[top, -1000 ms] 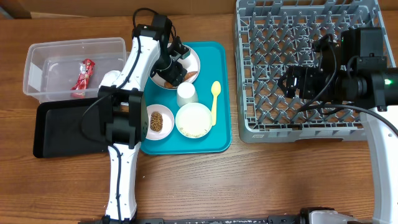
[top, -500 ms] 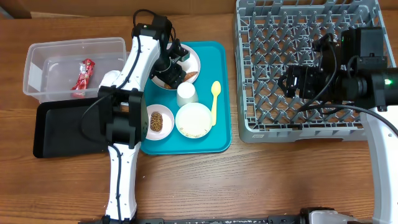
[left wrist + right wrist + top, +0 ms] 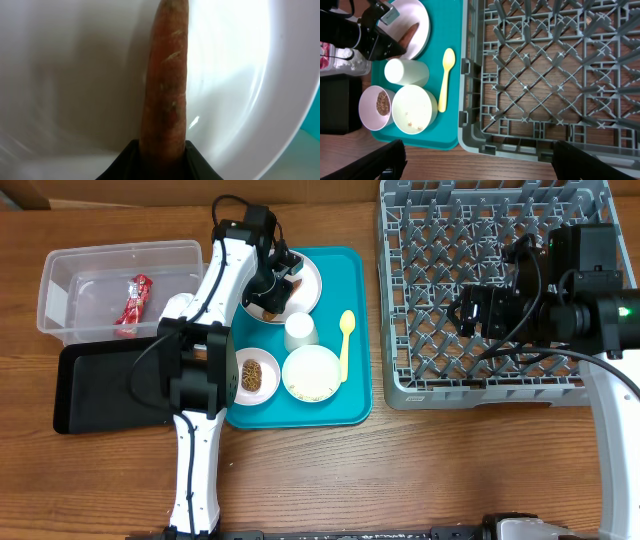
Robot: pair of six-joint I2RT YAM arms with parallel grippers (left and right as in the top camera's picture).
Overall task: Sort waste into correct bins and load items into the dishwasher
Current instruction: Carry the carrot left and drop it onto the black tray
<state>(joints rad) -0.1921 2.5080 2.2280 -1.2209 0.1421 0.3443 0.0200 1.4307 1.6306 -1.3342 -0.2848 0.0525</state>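
A: Below the right jaws, the rack; they're wide open, empty.
B: Left jaws?
A: Over the plate, closed on the near end of the carrot.
B: Lift straight & slow; confirm grip b4 swinging away. Don't tip the plate.
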